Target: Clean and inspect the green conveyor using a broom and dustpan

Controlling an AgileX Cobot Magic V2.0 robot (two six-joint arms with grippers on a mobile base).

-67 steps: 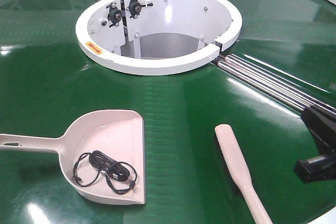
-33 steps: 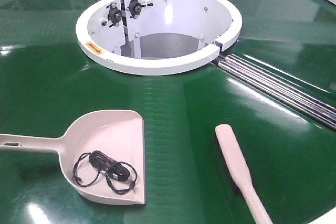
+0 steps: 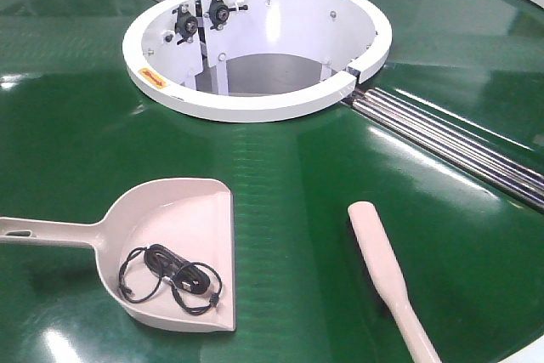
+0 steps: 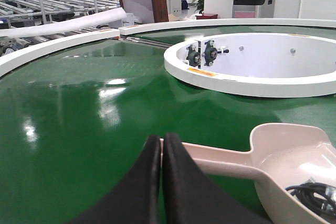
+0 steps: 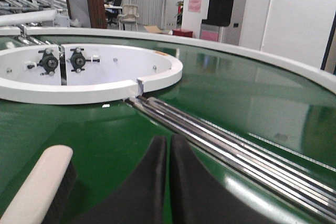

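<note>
1. Lying flat on the green conveyor point(image 3: 76, 125), the dustpan point(image 3: 174, 248) sits front-left with its straight edge toward the broom point(image 3: 382, 274), and a strip of bare belt lies between the two.
2. Behind them the white ring opening point(image 3: 255, 108) rises from the belt, well apart from both tools; silver rollers point(image 3: 450, 146) run off to the right from it.
3. Only the front view shows the whole black cable coil point(image 3: 174, 278) in the pan; neither gripper appears there.
4. The left wrist view shows the left gripper point(image 4: 161, 145) with its black fingers pressed together, holding nothing, just in front of the dustpan handle.
5. The right wrist view shows the right gripper point(image 5: 169, 145) likewise pressed together and empty, with the broom's rounded end just to its left and the rollers to its right.
</note>
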